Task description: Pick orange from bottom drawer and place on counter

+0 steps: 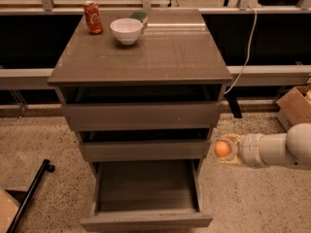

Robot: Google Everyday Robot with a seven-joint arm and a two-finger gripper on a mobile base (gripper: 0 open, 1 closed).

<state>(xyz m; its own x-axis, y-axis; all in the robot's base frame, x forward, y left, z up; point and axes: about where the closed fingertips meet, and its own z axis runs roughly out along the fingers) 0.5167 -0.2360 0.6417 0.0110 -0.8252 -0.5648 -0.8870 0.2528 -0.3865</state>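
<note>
Speckled floor (43, 135) all round a grey-brown cabinet, seen from above and in front.

- Nearest: bottom drawer (146, 222) pulled well out, plain grey inside showing. Black pole (29, 195) lies slanted on the floor at lower left.
- Gripper (221, 150) hangs in the air off the cabinet's right side, level with the middle drawer (143, 149) front. It comes in from the right on a white arm (277, 149).
- Fingers clenched on the orange (223, 149); the fruit sits between them, facing the cabinet, near its right edge but apart from it. Orange is outside the drawer and off the counter (160, 57).
- Middle drawer and top drawer (141, 115): a dark gap above each front.
- Counter: white bowl (126, 30) at back left; red can (92, 17) upright further left, apart from the bowl; green sponge (139, 16) just behind the bowl.
- Right side: cardboard box (296, 106) on the floor; white cable (248, 47) runs down behind the cabinet.
</note>
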